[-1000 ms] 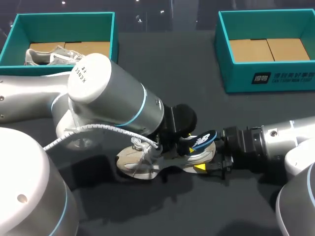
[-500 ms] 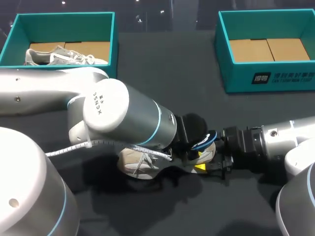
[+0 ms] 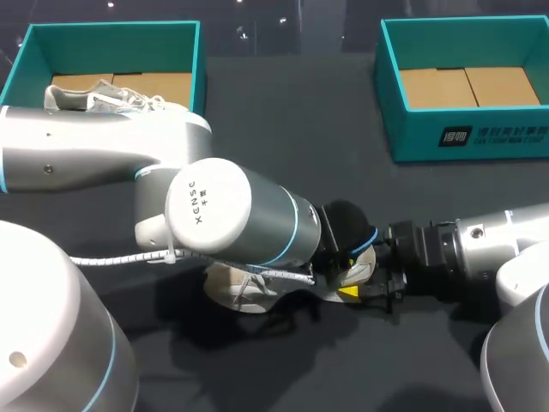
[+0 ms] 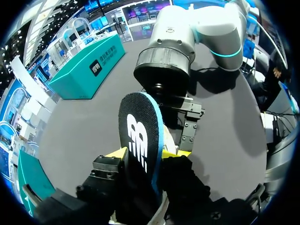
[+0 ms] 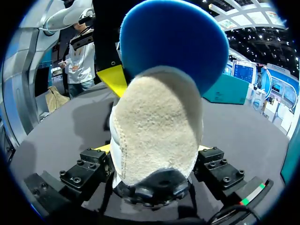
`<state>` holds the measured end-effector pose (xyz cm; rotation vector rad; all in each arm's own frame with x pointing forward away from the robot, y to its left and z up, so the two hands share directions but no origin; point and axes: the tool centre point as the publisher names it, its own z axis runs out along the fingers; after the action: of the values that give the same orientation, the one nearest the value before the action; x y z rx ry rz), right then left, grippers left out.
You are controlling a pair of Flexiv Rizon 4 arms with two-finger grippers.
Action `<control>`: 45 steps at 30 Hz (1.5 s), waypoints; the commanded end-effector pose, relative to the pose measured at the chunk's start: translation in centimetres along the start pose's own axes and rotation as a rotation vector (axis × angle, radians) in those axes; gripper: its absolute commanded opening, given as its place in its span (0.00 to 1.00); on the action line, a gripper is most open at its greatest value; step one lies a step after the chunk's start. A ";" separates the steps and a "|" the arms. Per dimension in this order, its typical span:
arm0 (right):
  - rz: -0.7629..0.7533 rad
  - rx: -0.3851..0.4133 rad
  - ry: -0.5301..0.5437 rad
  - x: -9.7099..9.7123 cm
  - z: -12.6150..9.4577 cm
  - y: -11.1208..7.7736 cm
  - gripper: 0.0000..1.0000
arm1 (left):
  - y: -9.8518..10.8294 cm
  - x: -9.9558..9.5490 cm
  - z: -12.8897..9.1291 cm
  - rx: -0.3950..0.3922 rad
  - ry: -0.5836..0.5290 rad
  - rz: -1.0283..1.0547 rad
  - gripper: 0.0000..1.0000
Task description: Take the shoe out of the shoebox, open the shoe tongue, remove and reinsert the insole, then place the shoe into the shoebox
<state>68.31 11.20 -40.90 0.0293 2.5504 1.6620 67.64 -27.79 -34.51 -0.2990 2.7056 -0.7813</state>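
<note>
- The shoe (image 3: 243, 288) is lying on the dark table (image 3: 283, 129) near the middle of its near edge, pale, with its laces loose and its heel pointing toward the right arm (image 3: 480, 245).
- The right gripper (image 5: 152, 149) is clamping the shoe's heel, one finger pressing on each side of it.
- The left arm (image 3: 223, 210) is reaching across from the left and hanging over the shoe, hiding much of it from above.
- The left gripper (image 4: 145, 153) is pinching the insole (image 4: 140, 136) between its two yellow tips, and the insole is standing upright over the heel, black face toward the left wrist and blue underside toward the right one.
- At the far left corner the left shoebox (image 3: 111, 34), teal, is holding a second shoe (image 3: 103, 96) on its cardboard floor.
- At the far right corner the right shoebox (image 3: 467, 133), also teal, is showing only its brown cardboard floor, well apart from the shoe being worked on.
</note>
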 end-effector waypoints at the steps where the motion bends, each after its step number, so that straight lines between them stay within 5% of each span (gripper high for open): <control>1: 0.000 0.005 -0.001 0.1 -0.1 0.0 0.00 | 0.2 -0.4 0.3 -0.004 -0.002 -0.011 0.32; 17: 0.000 0.005 -0.001 0.1 -0.1 0.0 0.00 | 1.9 -1.1 0.6 -0.013 0.017 -0.055 0.22; 20: 0.000 0.005 -0.001 0.1 -0.1 0.0 0.00 | 1.9 -1.3 0.7 -0.010 0.017 -0.069 0.12; 21: 0.000 0.005 -0.001 0.1 -0.1 0.0 0.00 | 1.9 -1.3 0.7 -0.006 0.019 -0.075 0.00; 33: 0.000 0.005 -0.001 0.1 -0.1 0.0 0.00 | -1.0 -3.3 -0.6 0.027 0.141 -0.103 0.00; 42: 0.000 0.005 -0.001 0.1 -0.1 0.0 0.00 | -1.4 -3.0 -0.6 0.062 0.108 -0.127 0.00; 44: 0.000 0.005 -0.001 0.1 -0.1 0.0 0.00 | -1.2 -2.7 -0.5 0.075 0.087 -0.135 0.20; 45: 0.000 0.005 -0.001 0.1 -0.1 0.0 0.00 | -1.1 -2.6 -0.5 0.084 0.077 -0.143 0.21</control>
<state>68.32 11.17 -40.92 0.0300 2.5505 1.6621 70.67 -27.73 -32.16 -0.4335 2.7803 -0.9533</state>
